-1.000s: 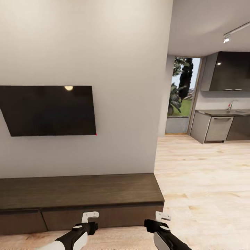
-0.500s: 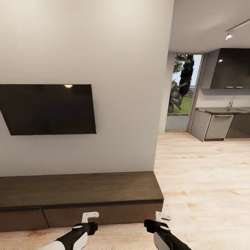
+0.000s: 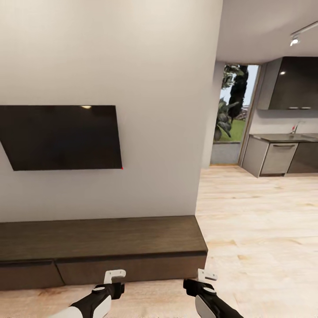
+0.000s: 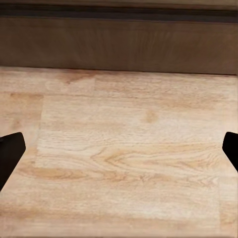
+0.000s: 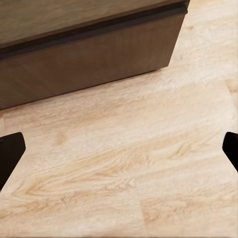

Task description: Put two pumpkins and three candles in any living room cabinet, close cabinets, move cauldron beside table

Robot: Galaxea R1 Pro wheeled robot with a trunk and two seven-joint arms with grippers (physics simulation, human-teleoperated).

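Observation:
The long, low dark-brown cabinet stands against the white wall right in front of me, and its flat drawer fronts sit flush. My left gripper and right gripper hang low in front of it, both open and empty. In the left wrist view, the left gripper is over bare wood floor with the cabinet's front beyond. In the right wrist view, the right gripper is over floor near the cabinet's right end. The pumpkins, candles, cauldron and table are out of view.
A black TV hangs on the wall above the cabinet. The wall ends at a corner. To its right, light wood floor runs to a kitchen with grey counters and a glass door.
The whole picture has shifted, so the camera moved. The cabinet now sits a little higher in view with more floor before it. Both grippers keep their places and stay open.

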